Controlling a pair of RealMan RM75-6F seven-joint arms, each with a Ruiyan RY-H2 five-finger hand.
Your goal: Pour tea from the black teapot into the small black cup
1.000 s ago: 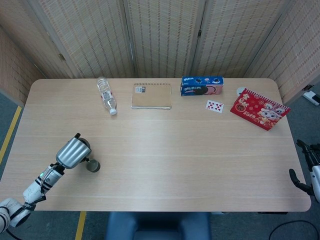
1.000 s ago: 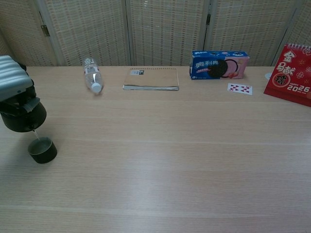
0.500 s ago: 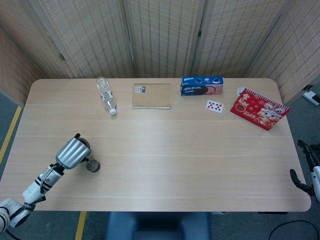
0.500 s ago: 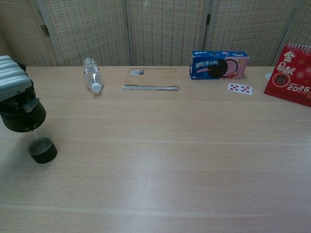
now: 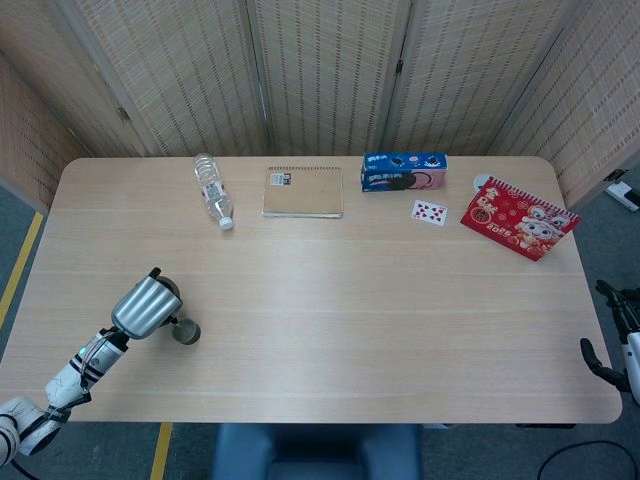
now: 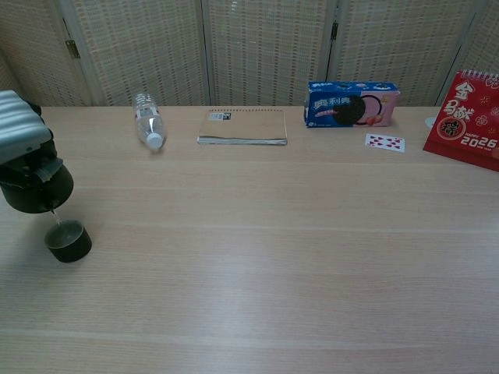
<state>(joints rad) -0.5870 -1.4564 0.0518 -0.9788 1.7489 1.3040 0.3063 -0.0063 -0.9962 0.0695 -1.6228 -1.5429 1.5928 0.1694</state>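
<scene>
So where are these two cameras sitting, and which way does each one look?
Head view: high above the near edge, looking steeply down on the whole table; the left hand on the black teapot shows at lower left, the right hand off the table's right edge.
Chest view: lower, near the front edge, looking across towards the screens; only the left hand shows, tilting the black teapot over the small black cup.
Both share the teapot, cup, water bottle, notebook, biscuit box and red calendar.

You have a light wooden tabletop (image 5: 330,300). Along its far edge lie a clear plastic bottle (image 5: 212,190), a tan spiral notebook (image 5: 303,192), a blue biscuit box (image 5: 403,172), a playing card (image 5: 429,212) and a red calendar (image 5: 518,218). Near the left edge stands the small black cup (image 6: 68,241).
</scene>
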